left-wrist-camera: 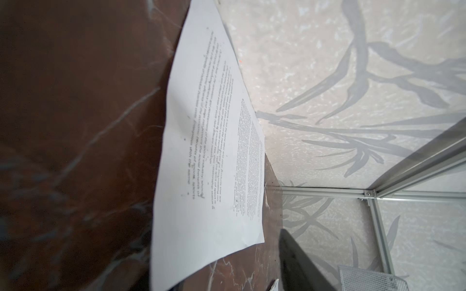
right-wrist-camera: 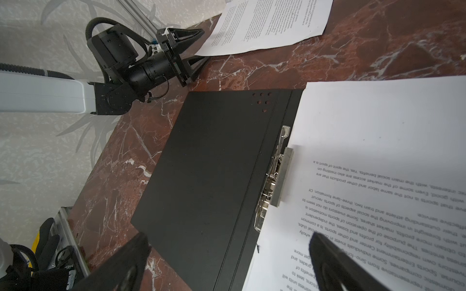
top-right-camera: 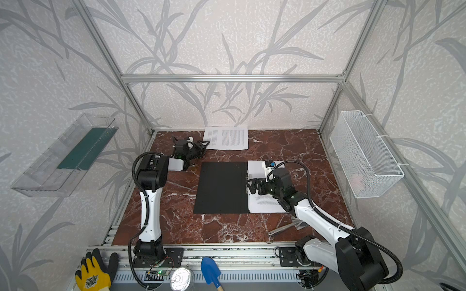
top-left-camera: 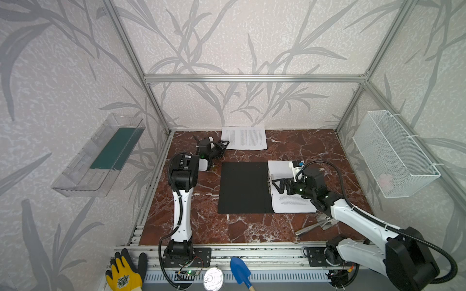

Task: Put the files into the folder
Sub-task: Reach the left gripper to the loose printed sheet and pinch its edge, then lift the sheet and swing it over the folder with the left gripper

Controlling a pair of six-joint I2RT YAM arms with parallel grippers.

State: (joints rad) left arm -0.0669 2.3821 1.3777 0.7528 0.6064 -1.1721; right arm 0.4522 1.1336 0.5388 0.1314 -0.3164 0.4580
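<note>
The folder (top-left-camera: 243, 187) (top-right-camera: 220, 187) lies open on the marble table, black inside up. Printed files (top-left-camera: 292, 204) (right-wrist-camera: 378, 126) lie on its right half beside the metal clip (right-wrist-camera: 274, 181). More files (top-left-camera: 244, 138) (left-wrist-camera: 206, 151) lie against the back wall. My left gripper (top-left-camera: 227, 143) (right-wrist-camera: 204, 44) lies on its side at their near left corner. Its jaws stand apart with the corner between them, and one finger (left-wrist-camera: 297, 264) shows in the left wrist view. My right gripper (top-left-camera: 273, 182) (right-wrist-camera: 227, 262) hovers wide open over the folder's spine, empty.
A clear plastic tray (top-left-camera: 98, 156) hangs on the left wall and a white mesh basket (top-left-camera: 393, 153) on the right wall. A metal tool (top-left-camera: 315, 226) lies near the right arm. A glove (top-left-camera: 124, 274), a can (top-left-camera: 213, 279) and a blue trowel (top-left-camera: 239, 270) sit on the front rail.
</note>
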